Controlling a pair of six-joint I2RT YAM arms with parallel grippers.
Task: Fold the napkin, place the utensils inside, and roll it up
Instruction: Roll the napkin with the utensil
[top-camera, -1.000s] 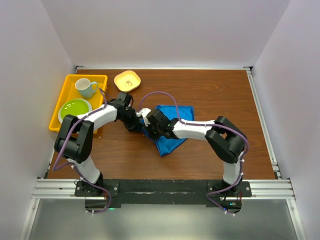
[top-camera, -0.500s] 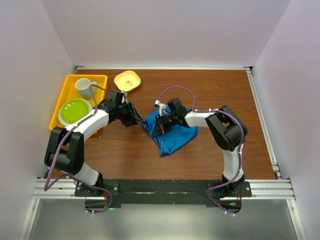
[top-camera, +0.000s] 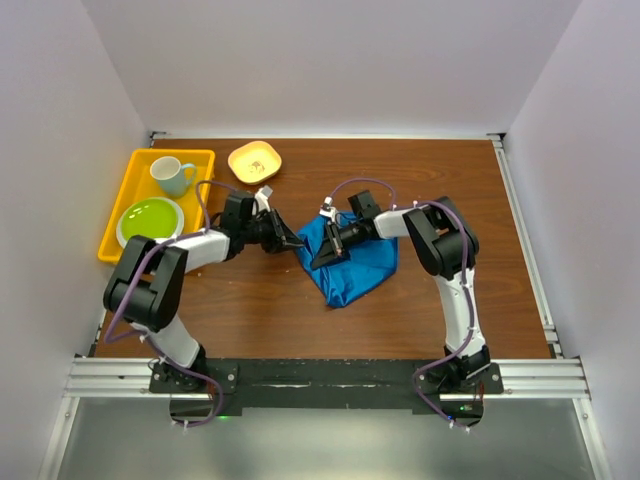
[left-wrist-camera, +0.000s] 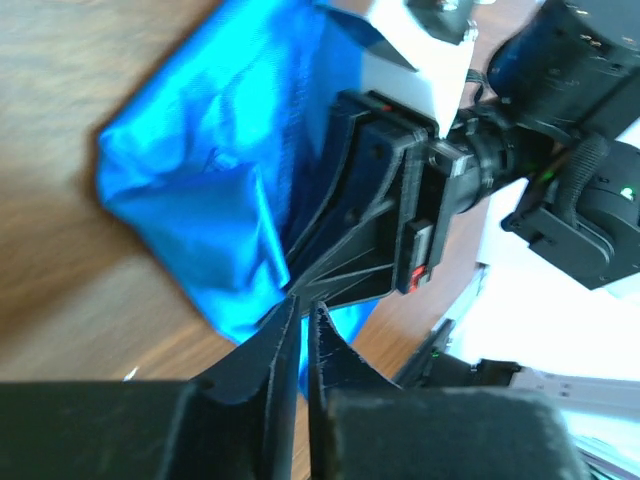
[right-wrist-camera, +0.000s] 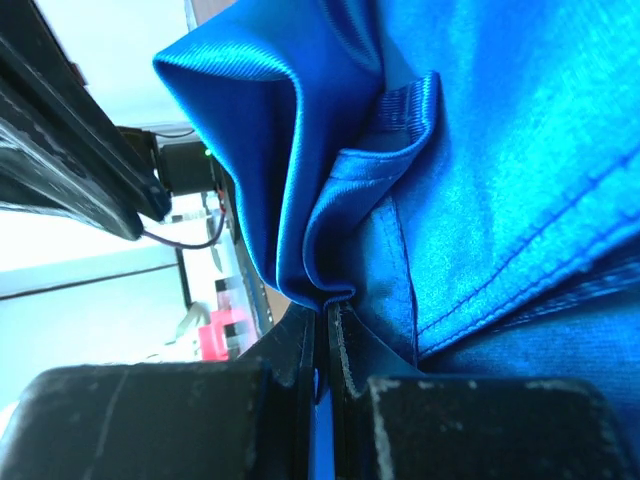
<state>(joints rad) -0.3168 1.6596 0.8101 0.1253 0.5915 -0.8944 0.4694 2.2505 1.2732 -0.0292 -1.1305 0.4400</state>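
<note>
- Reaching rightward over the brown surface (top-camera: 250, 310), the left arm (top-camera: 195, 245) lies low. Its white forearm angles toward the middle, and the left pincer (top-camera: 292, 242) points at the left corner of the napkin (top-camera: 355, 270).
- The left pincer's fingers (left-wrist-camera: 265, 360) are drawn nearly together, with only a thin slit between them. Their tips sit at the cloth's edge, and I cannot tell whether they hold any of it.
- The right arm (top-camera: 440, 240) rises from its base and bends sharply at an elbow just right of the cloth. Its forearm runs leftward and tilts down, so the right pincer (top-camera: 318, 260) meets the napkin's left part.
- The right pincer's fingers (right-wrist-camera: 285, 345) are clamped on a bunched fold of the napkin, and blue cloth shows in the slit between them.
- The napkin lies crumpled in the middle of the surface, gathered into ridges where it is pinched.
- The two pincers face each other, tips close together at the cloth's left side.
- At the far left, a yellow tray (top-camera: 170, 152) holds a mug (top-camera: 172, 175) and a green plate (top-camera: 150, 218). A small yellow bowl (top-camera: 254, 161) sits just right of the tray.
</note>
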